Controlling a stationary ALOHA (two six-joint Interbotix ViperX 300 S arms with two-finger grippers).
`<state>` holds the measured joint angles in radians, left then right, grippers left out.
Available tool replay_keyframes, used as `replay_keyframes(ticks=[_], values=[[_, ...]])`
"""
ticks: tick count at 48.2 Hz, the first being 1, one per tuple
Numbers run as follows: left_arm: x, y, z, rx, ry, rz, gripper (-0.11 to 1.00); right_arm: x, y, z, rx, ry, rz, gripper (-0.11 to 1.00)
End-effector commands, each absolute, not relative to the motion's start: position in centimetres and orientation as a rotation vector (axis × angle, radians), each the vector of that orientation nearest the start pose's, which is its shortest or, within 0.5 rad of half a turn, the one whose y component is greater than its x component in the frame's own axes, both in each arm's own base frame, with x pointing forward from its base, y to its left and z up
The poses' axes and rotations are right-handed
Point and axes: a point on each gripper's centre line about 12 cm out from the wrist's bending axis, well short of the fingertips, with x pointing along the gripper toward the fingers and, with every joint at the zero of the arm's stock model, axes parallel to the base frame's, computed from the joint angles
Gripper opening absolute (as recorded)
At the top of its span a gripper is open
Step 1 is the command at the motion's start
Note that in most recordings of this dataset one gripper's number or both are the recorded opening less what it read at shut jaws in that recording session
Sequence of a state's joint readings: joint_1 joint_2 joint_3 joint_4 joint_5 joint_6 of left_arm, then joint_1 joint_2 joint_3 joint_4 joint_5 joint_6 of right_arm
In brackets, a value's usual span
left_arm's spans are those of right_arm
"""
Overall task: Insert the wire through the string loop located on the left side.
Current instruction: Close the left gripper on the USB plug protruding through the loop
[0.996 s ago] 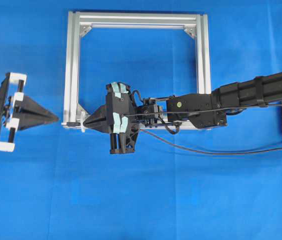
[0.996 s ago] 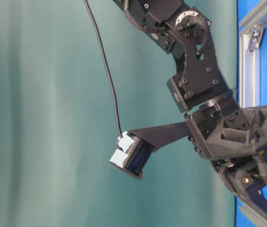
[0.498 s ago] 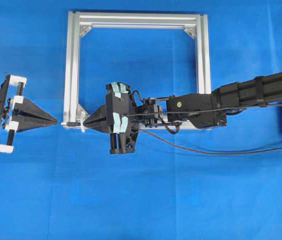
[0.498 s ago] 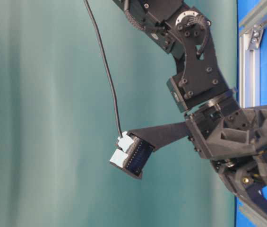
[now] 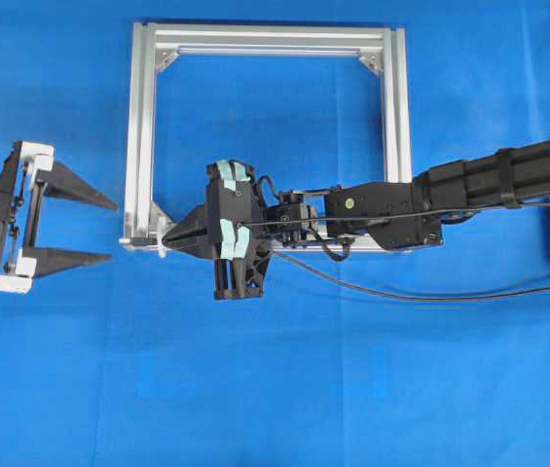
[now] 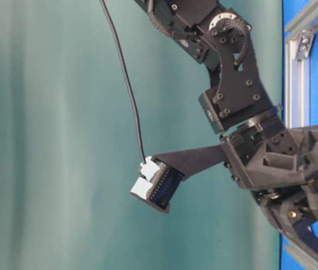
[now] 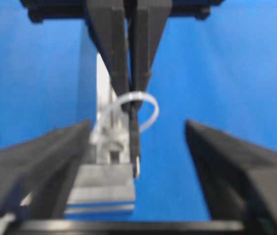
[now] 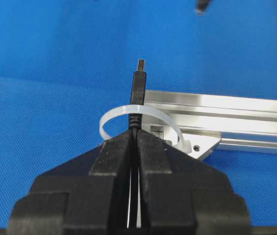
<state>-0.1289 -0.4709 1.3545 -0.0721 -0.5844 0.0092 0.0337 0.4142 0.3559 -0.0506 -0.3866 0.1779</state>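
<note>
The white string loop (image 5: 161,239) hangs at the silver frame's (image 5: 140,126) near left corner. My right gripper (image 5: 169,238) is shut on the black wire (image 5: 139,239) just behind its plug. The plug (image 8: 138,83) passes through the string loop (image 8: 110,116) and sticks out beyond it, metal tip forward. My left gripper (image 5: 114,232) stands open a short way left of the corner, facing the plug. In the left wrist view the plug (image 7: 135,147) points toward me through the string loop (image 7: 152,110), between my spread fingers (image 7: 35,161).
The square aluminium frame lies flat on the blue cloth, with corner brackets (image 5: 165,60) inside it. The right arm (image 5: 469,190) reaches across the frame's near bar. A black cable (image 5: 401,292) trails over the cloth below the arm.
The left gripper opened its fingers. The right gripper and the wire have stayed still.
</note>
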Motion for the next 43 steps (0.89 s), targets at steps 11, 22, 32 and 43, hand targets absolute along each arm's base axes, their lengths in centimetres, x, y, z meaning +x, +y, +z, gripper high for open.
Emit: replay_keyframes(ticks=[11,22,32,43], values=[[23.0,-2.5,15.9,-0.027,0.301,-0.079,0.9,50.4,2.1,14.1,0.128,0.346,0.032,0.01],[24.4,-2.6,13.5,-0.017,0.41,-0.075,0.9,50.4,2.0,14.1,0.128,0.346,0.031,0.01],[25.6,-2.7,11.4,-0.009,0.491,-0.069,0.89,50.4,2.0,14.1,0.127,0.346,0.032,0.01],[25.9,-2.3,11.3,-0.009,0.492,-0.055,0.89,50.4,2.1,14.1,0.127,0.346,0.033,0.01]])
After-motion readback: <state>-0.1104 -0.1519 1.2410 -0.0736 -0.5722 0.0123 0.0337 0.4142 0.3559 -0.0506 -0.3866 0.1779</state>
